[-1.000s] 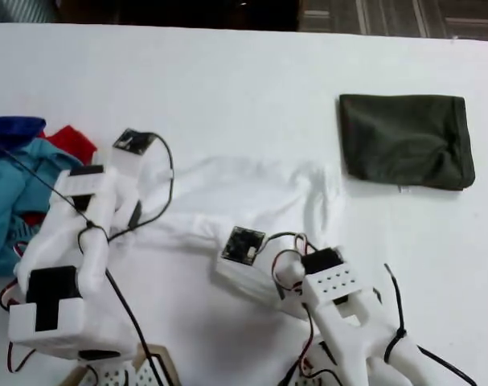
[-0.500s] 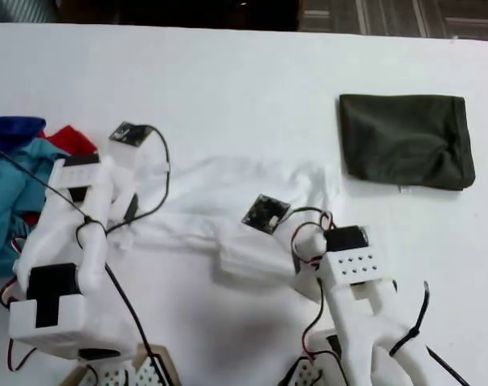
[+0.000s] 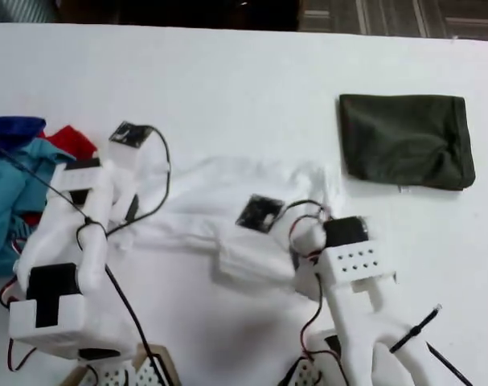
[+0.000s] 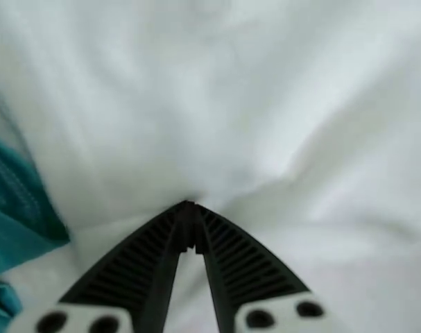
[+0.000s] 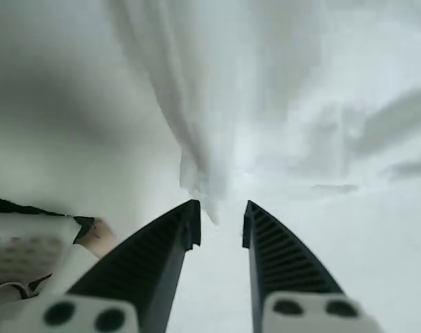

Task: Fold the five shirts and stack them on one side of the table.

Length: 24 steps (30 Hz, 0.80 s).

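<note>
A white shirt [image 3: 219, 193] lies crumpled across the middle of the white table [image 3: 244, 72]. My left gripper [image 3: 125, 227] is at the shirt's left end, next to the teal cloth. In the left wrist view its tips [image 4: 188, 208] meet on a pinched ridge of the white shirt [image 4: 252, 104]. My right gripper [image 3: 232, 261] is at the shirt's near edge. In the right wrist view it [image 5: 220, 211] stands open, with a hanging fold of the white shirt [image 5: 210, 139] ending between the tips. A dark green shirt [image 3: 406, 141] lies folded at the far right.
A heap of blue, red and teal shirts [image 3: 18, 173] sits at the table's left edge, touching the left arm; the teal cloth [image 4: 16, 208] shows beside the left fingers. Cables loop over both arms. The strip along the far edge of the table is bare white surface.
The right arm drew back toward the right and rose a little, leaving the shirt's bunched near edge on the table. The left arm shifted slightly left, then kept still.
</note>
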Available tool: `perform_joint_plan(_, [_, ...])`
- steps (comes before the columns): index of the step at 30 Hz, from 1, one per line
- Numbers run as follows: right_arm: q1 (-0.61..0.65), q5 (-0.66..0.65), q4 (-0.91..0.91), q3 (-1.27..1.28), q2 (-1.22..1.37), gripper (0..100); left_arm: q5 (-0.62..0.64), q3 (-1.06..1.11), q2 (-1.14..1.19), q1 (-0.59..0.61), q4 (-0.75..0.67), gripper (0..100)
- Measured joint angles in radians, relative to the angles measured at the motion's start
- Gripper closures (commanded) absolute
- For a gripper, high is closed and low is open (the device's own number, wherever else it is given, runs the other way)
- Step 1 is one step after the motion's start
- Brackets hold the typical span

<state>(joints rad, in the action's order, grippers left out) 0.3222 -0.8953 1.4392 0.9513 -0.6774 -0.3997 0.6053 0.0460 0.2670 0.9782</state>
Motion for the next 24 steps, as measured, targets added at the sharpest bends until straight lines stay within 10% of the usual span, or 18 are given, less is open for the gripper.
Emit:
perform_joint_plan(15, [0.267,0.124,-0.334,0.115,0.285,76.9,-0.002,0.025,0.000,0.005,-0.028,97])
perform_joint_plan(24, [0.181,0.124,-0.376,-0.052,0.483,98.3,-0.002,0.055,-0.005,0.005,-0.074,97])
